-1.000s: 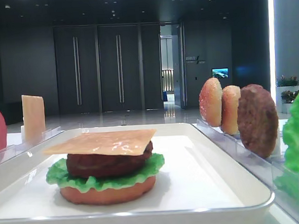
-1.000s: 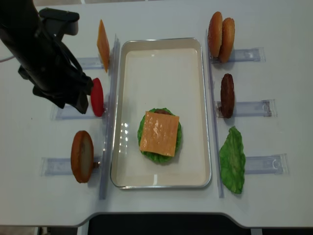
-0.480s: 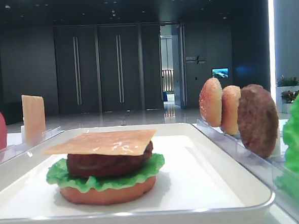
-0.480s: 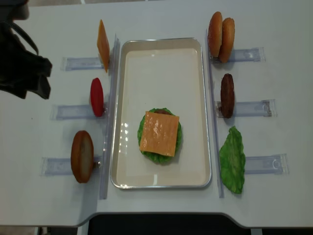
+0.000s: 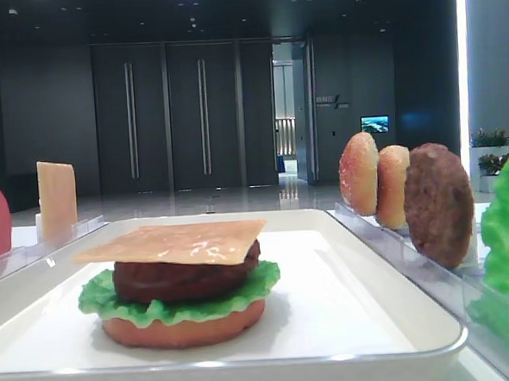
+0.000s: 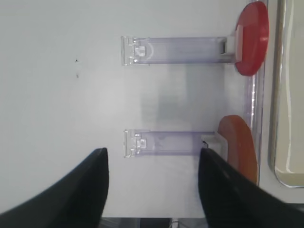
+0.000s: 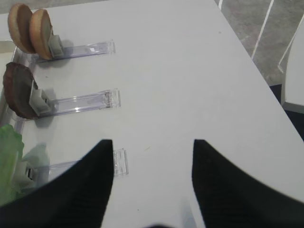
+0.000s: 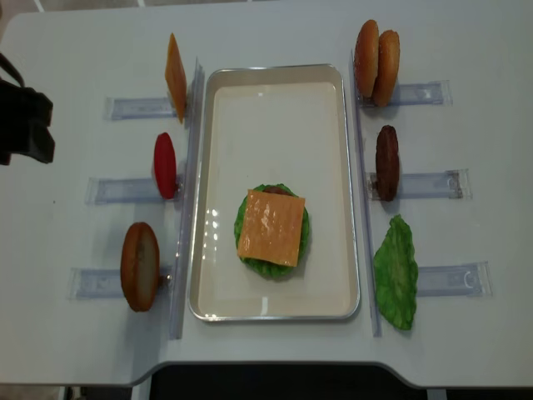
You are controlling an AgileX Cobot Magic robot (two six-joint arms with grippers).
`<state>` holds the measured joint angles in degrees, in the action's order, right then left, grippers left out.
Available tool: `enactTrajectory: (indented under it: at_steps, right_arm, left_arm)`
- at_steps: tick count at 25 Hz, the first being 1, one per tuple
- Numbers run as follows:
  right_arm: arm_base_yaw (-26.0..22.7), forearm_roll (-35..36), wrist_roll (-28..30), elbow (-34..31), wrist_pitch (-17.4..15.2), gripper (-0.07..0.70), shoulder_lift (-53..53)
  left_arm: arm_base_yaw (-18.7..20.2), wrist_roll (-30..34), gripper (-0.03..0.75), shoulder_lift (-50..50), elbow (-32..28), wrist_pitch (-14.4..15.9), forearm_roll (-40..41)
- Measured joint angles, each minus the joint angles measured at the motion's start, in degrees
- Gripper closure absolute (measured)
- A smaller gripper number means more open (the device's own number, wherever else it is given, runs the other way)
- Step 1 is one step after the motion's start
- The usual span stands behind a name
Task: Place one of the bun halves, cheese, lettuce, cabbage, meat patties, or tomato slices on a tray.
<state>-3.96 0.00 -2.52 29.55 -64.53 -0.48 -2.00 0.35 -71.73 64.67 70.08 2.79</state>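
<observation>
On the white tray (image 8: 275, 100) stands a stack: bun half, lettuce (image 5: 179, 306), meat patty (image 5: 186, 277) and a cheese (image 8: 271, 227) slice on top. Left of the tray, in clear holders, stand another cheese slice (image 8: 175, 77), a tomato slice (image 8: 165, 165) and a bun half (image 8: 140, 265). My left gripper (image 6: 153, 152) is open and empty over bare table, left of that bun half (image 6: 240, 147) and the tomato slice (image 6: 251, 38). My right gripper (image 7: 152, 142) is open and empty over the table right of the holders.
Right of the tray, holders carry two bun halves (image 8: 376, 62), a meat patty (image 8: 386, 162) and a lettuce leaf (image 8: 395, 271). The left arm (image 8: 21, 125) sits at the table's left edge. Clear holder rails (image 7: 80, 99) stick out towards the right gripper.
The left arm has pulled away from beside the tomato slice to the table's left edge, holding nothing. The food and the tray have not moved.
</observation>
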Motion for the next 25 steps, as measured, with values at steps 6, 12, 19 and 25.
enactTrajectory:
  at_steps: [6, 12, 19, 25]
  right_arm:
    - [0.00, 0.00, 0.00, 0.00, 0.00, 0.270, 0.00]
    - [0.00, 0.00, 0.00, 0.00, 0.00, 0.270, 0.00]
    - [0.00, 0.00, 0.00, 0.00, 0.00, 0.270, 0.00]
    - [0.00, 0.00, 0.00, 0.00, 0.00, 0.270, 0.00]
  left_arm:
    - [0.00, 0.13, 0.258, 14.36, -8.01, 0.86, -0.26]
    - [0.00, 0.24, 0.258, 28.15, -16.10, 1.05, -1.24]
    - [0.00, 0.30, 0.298, 43.74, -23.29, 1.42, -2.79]
    - [0.00, 0.30, 0.360, 55.25, -26.23, 1.89, -2.79]
